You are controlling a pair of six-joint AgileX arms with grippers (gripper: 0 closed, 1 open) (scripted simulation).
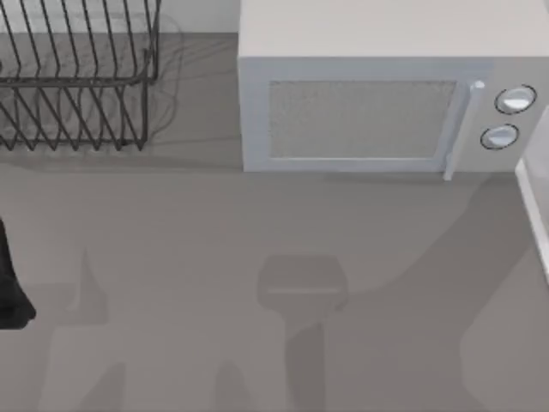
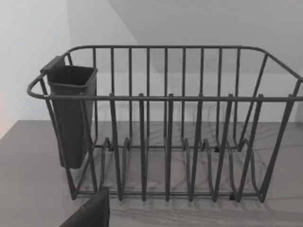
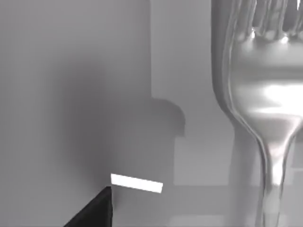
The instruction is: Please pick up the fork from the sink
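Observation:
The fork point(image 3: 262, 94) is pale, shiny metal and looms large in the right wrist view, its tines pointing away and its thin handle running back toward my right gripper point(image 3: 189, 222). It lies on the grey sink floor, and the right gripper is not shut on its handle. One black fingertip point(image 3: 92, 213) shows at the frame's edge. The sink is partly in view. My left gripper point(image 1: 10, 287) is parked at the table's left edge, facing the wire rack point(image 2: 165, 127).
A dark wire dish rack point(image 1: 77, 77) with a cutlery cup point(image 2: 71, 113) stands at the back left. A white microwave point(image 1: 377, 94) fills the back middle and right. A gripper-shaped shadow point(image 1: 300, 287) lies on the grey counter.

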